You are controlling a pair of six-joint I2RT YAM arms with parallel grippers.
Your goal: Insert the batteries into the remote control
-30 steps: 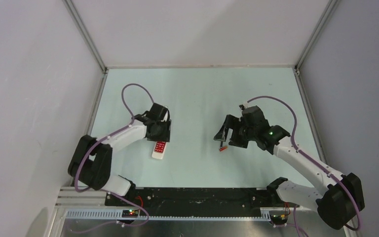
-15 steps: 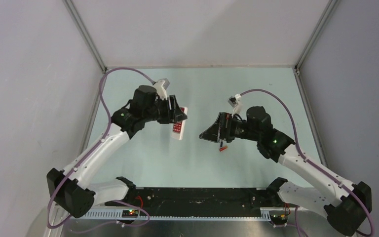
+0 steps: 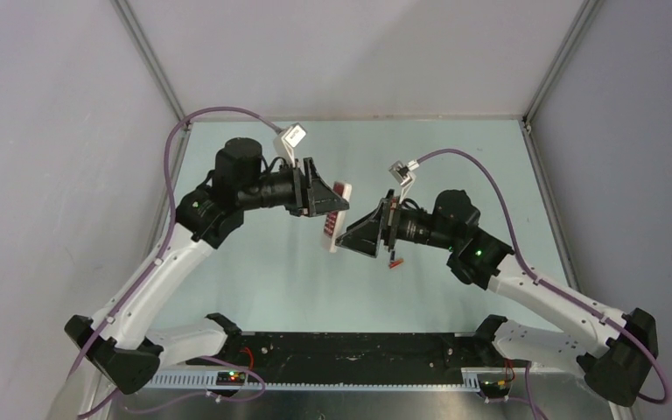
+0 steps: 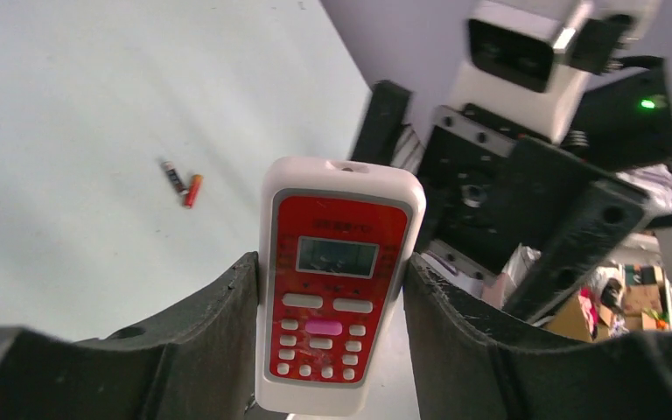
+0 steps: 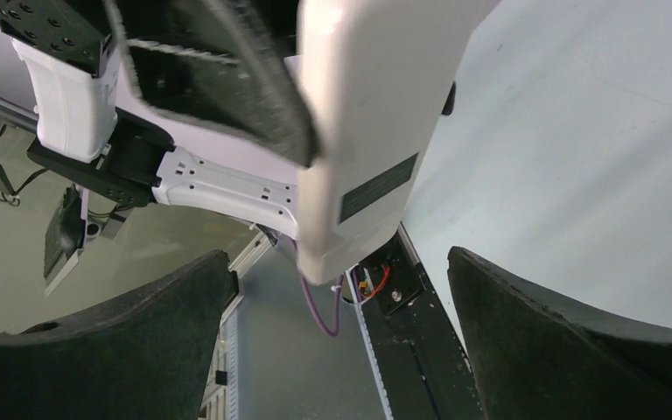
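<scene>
My left gripper (image 3: 336, 213) is shut on the remote control (image 3: 332, 233) and holds it in the air above the middle of the table. In the left wrist view the remote control (image 4: 332, 280) shows its red front, display and buttons, gripped by its sides between my fingers (image 4: 219, 332). My right gripper (image 3: 360, 236) is open and faces the remote control's white back (image 5: 367, 131) with its dark rectangular patch, whose lower end hangs just ahead of the open jaws (image 5: 341, 337). The two batteries lie together on the table, one dark (image 4: 173, 176) and one orange-red (image 4: 192, 190), below the right gripper (image 3: 394, 262).
The pale green table (image 3: 455, 157) is walled on three sides, with metal frame posts (image 3: 153, 66) at the back corners. A black rail (image 3: 359, 346) with the arm bases runs along the near edge. The right arm's wrist (image 4: 525, 201) is close behind the remote control.
My left gripper lifted the remote control off the table and carried it up and right. My right gripper swung left and turned its open jaws toward it. The batteries stayed put.
</scene>
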